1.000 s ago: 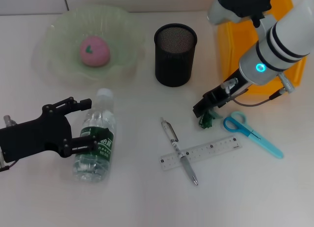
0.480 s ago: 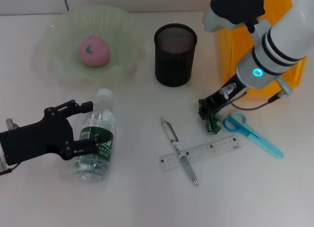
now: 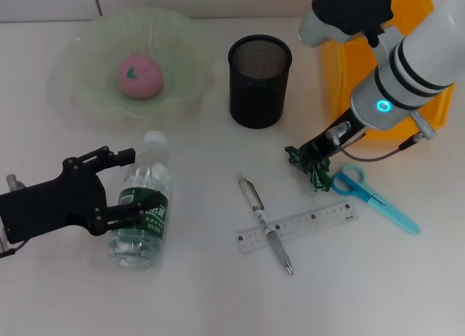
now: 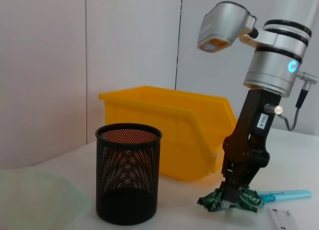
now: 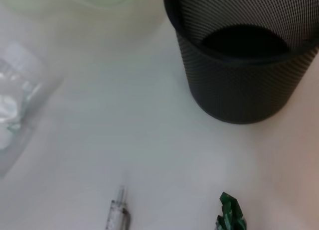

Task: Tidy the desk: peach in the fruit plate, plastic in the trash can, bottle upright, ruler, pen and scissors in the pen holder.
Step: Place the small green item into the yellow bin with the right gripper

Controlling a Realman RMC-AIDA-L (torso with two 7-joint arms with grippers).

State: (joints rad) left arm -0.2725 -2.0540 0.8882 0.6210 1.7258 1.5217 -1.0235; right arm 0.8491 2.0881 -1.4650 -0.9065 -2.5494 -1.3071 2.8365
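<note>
Plastic (image 4: pixel 230 199) pinched by right gripper (image 4: pixel 234 192), clearest from left wrist.

Peach (image 3: pixel 141 76) in fruit plate (image 3: pixel 87 103)

Silver right arm (image 3: pixel 407 67), black bands, cyan light; black left pincer (image 3: pixel 120 187).

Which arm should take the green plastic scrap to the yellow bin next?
Right. The right gripper is already down on the green plastic scrap, jaws closed on it, and the yellow bin stands just behind that arm. The left gripper is across the desk, its jaws above the lying bottle.
</note>
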